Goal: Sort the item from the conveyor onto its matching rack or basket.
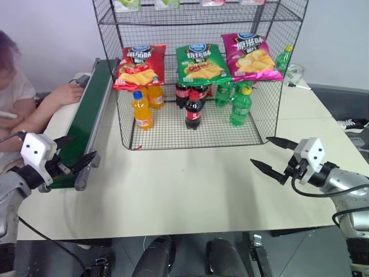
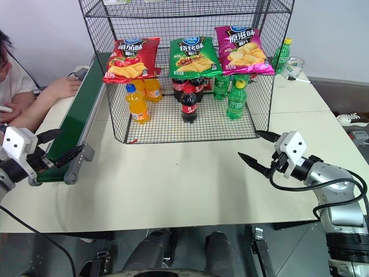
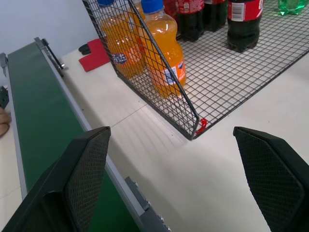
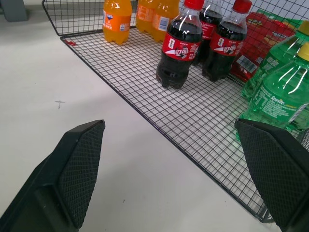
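Red crisp bag [image 1: 140, 66] with blue oval logo, propped tilted on the middle tier of the tall black wire rack [image 1: 199, 75], beside a green bag. Long dark green conveyor belt [image 1: 86, 118] just left of the rack, bare.

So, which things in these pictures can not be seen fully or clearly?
- Top tier of the rack: its packets are cut off by the upper edge in the left eye view.
- Conveyor: its near end is partly hidden behind the left gripper.
- Rear orange bottle: partly covered by the red crisp bag.
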Controlling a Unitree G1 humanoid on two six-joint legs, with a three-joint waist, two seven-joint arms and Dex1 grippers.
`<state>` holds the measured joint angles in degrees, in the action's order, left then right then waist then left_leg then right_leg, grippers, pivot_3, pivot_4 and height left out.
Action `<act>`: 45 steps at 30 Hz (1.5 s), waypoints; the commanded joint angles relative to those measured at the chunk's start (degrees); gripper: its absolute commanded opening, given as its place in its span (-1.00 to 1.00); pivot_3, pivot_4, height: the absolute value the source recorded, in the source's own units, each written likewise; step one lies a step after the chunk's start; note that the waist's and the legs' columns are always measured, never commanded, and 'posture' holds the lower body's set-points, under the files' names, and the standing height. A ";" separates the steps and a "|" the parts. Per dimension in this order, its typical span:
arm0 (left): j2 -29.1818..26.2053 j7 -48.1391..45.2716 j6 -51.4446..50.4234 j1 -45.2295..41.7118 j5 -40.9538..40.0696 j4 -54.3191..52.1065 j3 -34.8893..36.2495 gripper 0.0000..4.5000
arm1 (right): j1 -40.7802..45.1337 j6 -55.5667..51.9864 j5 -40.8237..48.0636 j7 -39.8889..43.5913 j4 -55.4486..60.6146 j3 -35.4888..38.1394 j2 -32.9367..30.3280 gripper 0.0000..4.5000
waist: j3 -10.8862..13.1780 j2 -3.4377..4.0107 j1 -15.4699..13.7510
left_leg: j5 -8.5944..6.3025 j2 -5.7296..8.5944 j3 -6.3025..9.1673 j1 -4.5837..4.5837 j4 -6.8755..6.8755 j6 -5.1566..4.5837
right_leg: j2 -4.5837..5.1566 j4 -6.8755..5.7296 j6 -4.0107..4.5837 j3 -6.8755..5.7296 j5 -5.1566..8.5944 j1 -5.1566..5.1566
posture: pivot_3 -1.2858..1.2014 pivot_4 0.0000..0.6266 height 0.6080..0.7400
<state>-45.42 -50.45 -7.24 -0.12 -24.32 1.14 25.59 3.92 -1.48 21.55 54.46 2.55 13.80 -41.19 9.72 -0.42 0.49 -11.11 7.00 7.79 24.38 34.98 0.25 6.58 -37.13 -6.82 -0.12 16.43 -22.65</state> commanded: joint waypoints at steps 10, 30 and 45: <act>-0.21 0.74 2.20 -1.71 1.10 1.52 0.45 0.89 | 1.83 0.55 0.04 -0.20 1.34 0.12 -0.28 1.00 | 0.01 0.00 0.00 | 0.00 0.00 0.00 0.01 -0.01 0.00 | 0.00 0.01 0.00 0.00 0.00 0.00 | 0.03 -0.52 1.00; 1.39 0.70 3.88 -2.55 0.77 2.53 -0.69 0.89 | 3.07 2.76 -1.02 0.67 -0.74 -0.52 -0.52 1.00 | 0.02 0.02 0.03 | 0.00 0.00 0.00 0.01 -0.03 0.00 | 0.00 0.04 -0.01 0.00 0.00 -0.02 | 0.03 -0.52 1.00; 1.54 0.79 4.31 -2.49 1.47 2.49 -1.36 0.89 | 3.33 3.74 -1.35 0.25 -1.44 -1.28 0.08 1.00 | 0.03 0.03 0.03 | 0.00 0.00 0.00 0.01 -0.04 0.00 | 0.00 0.04 -0.01 0.00 0.00 -0.02 | 0.03 -0.52 1.00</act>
<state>-43.61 -49.84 -4.07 -2.26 -23.02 4.32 23.46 6.60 1.07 20.23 54.94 0.72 11.83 -41.17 9.74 -0.39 0.52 -11.11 7.00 7.78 24.39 34.94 0.25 6.59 -37.10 -6.83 -0.12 16.43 -22.67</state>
